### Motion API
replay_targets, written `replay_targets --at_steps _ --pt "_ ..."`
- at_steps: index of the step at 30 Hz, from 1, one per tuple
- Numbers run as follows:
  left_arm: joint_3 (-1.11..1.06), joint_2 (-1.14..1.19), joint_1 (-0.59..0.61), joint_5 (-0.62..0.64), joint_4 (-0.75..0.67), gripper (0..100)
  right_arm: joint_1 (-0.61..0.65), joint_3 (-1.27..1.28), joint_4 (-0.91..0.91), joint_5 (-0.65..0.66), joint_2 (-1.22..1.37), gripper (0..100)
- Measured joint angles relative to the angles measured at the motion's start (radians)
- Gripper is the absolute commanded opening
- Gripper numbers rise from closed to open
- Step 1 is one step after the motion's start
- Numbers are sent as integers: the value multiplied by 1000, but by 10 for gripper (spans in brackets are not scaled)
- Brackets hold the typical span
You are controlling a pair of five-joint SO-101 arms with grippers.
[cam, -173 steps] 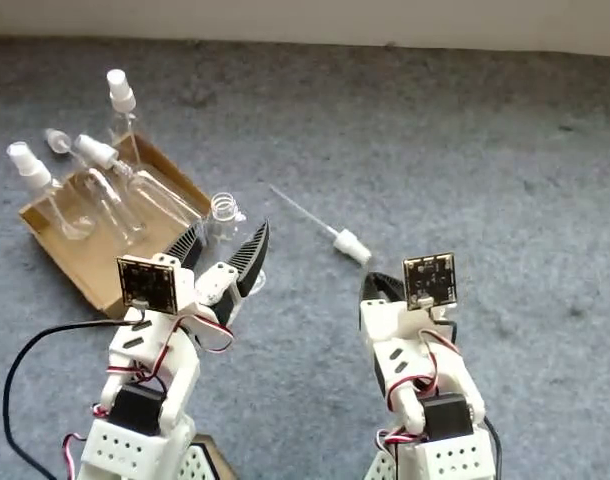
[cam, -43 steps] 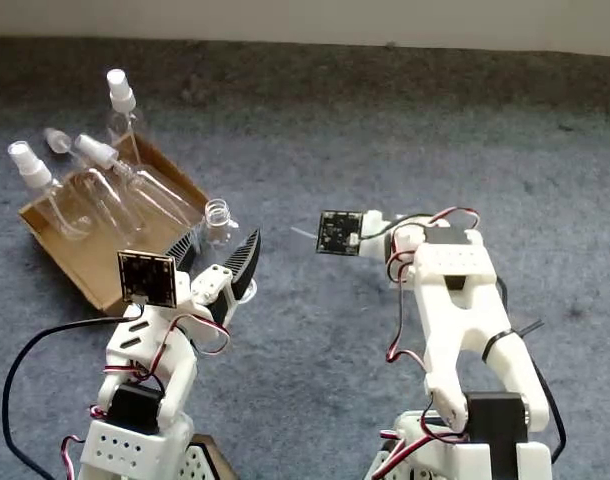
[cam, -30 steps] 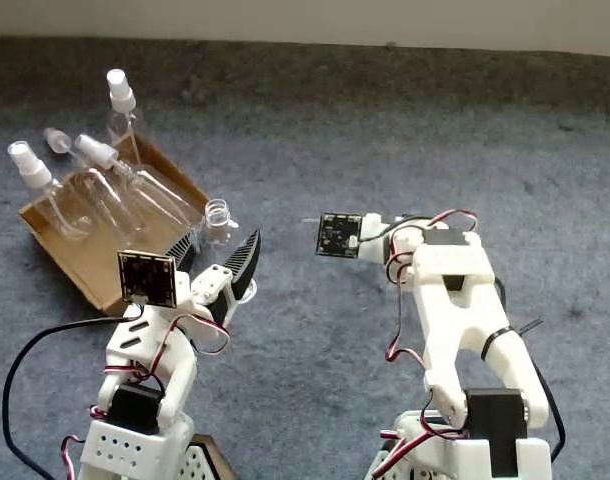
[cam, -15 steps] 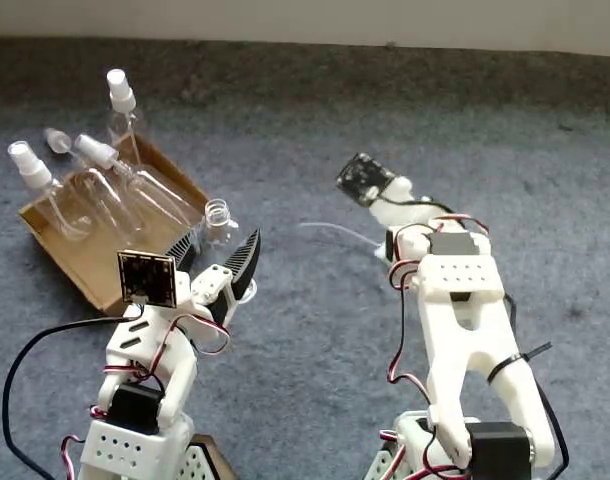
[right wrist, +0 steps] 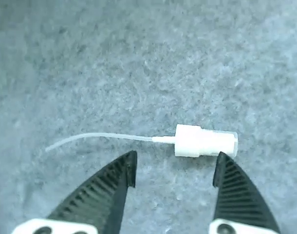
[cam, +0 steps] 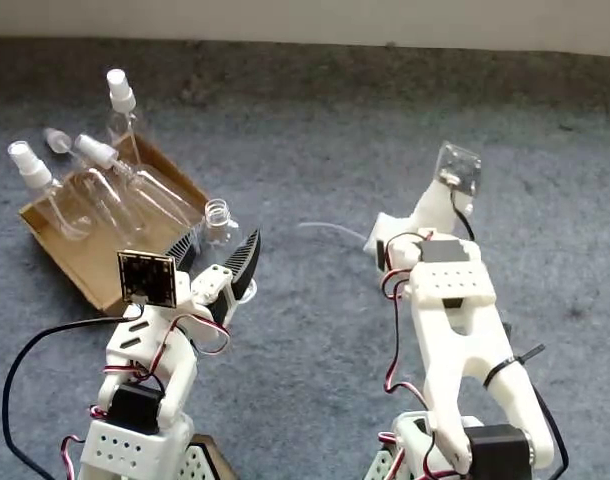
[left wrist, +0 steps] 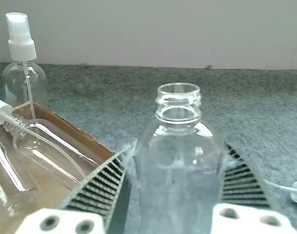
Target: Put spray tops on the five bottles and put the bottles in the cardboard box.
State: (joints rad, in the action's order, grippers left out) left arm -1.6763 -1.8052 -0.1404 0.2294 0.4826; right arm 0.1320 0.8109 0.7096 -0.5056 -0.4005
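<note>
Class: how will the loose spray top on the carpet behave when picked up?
The spray top looks small and plastic, so probably light. Its thin dip tube curves, so likely bends easily. Being round, it might roll if nudged.

On the carpet point(cam: 545, 180), the cardboard box point(cam: 93, 268) sits far left, ahead of my left arm. Three bottles point(cam: 145, 195) lie inside it and a fourth bottle point(cam: 118, 110) stands upright just behind its far corner. The uncapped bottle point(cam: 218, 218) stands just beside the box's right corner, between the fingers point(left wrist: 102, 183) of my left gripper point(left wrist: 173, 178), which press against its sides. Well to the right, the spray top point(right wrist: 204, 141) lies on its side on the carpet, its tube point(right wrist: 104, 137) stretching left toward that bottle, and my right gripper point(right wrist: 176, 158) sits above it with its fingers apart.
</note>
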Motion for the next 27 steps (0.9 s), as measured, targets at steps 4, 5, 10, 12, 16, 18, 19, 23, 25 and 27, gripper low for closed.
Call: replay_targets --at_steps 4,5,10,12,16,18,19,23,25,27 --pt "0 0 0 0 0 133 0 18 -6 -265 0 231" --pt "0 0 0 0 0 133 0 18 -6 -325 0 231" --pt "0 0 0 0 0 133 -9 18 -6 -526 0 231" --pt "0 0 0 0 0 133 -18 18 -6 -571 0 231" --pt "0 0 0 0 0 133 -23 18 -6 -637 0 231" --pt "0 0 0 0 0 133 -34 18 -6 -667 3 231" --pt "0 0 0 0 0 133 -38 18 -12 -678 17 231" --pt "0 0 0 0 0 133 -55 -3 -72 -704 164 231" --pt "0 0 0 0 2 133 -68 -49 -77 -704 236 231" --pt "0 0 0 0 18 133 -71 -101 -77 -704 273 231"
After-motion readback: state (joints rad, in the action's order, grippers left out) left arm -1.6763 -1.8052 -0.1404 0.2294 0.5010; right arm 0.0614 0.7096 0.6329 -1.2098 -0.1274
